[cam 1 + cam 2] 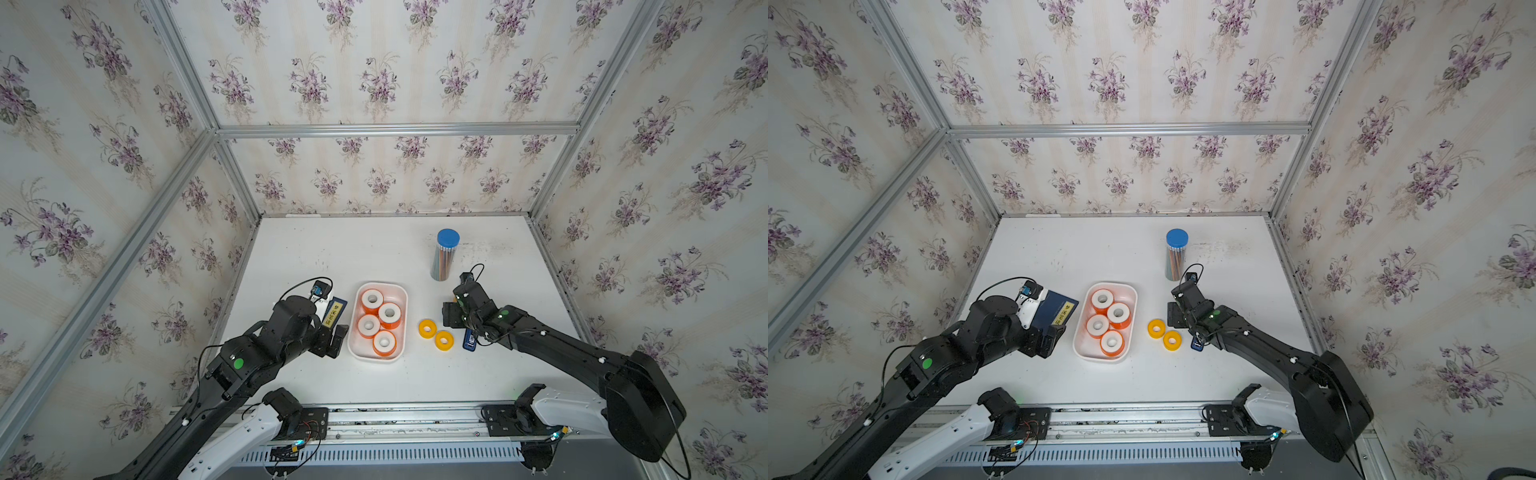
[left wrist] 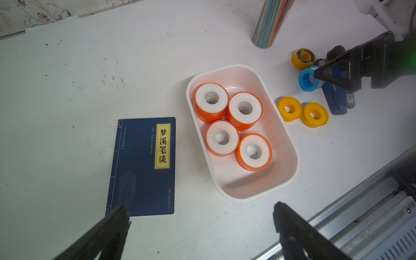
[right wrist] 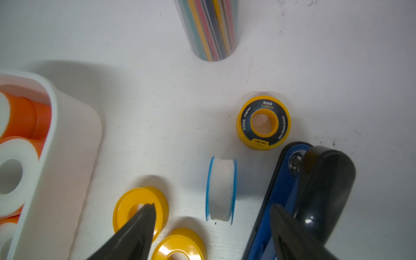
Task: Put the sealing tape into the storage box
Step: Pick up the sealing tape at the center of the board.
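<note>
The white storage box (image 1: 376,358) (image 2: 247,198) holds several orange-rimmed, white-faced sealing tape rolls (image 2: 211,101). To its right on the table lie two yellow rolls (image 1: 427,328) (image 1: 444,340), a blue-white roll (image 3: 221,189) standing on its edge, and a black-yellow roll (image 3: 263,122) lying flat. My right gripper (image 3: 212,211) is open just over the blue-white roll, one finger over a yellow roll (image 3: 126,209), the other over the stapler-like bar; neither touches the roll. My left gripper (image 2: 201,208) hangs open and empty by the box's near left side.
A blue-and-black stapler-like bar (image 3: 265,225) lies beside the blue-white roll. A navy booklet (image 2: 141,168) with a yellow label lies left of the box. A blue-capped tube of coloured pencils (image 1: 444,257) stands behind the rolls. The metal rail (image 1: 415,419) runs along the front edge.
</note>
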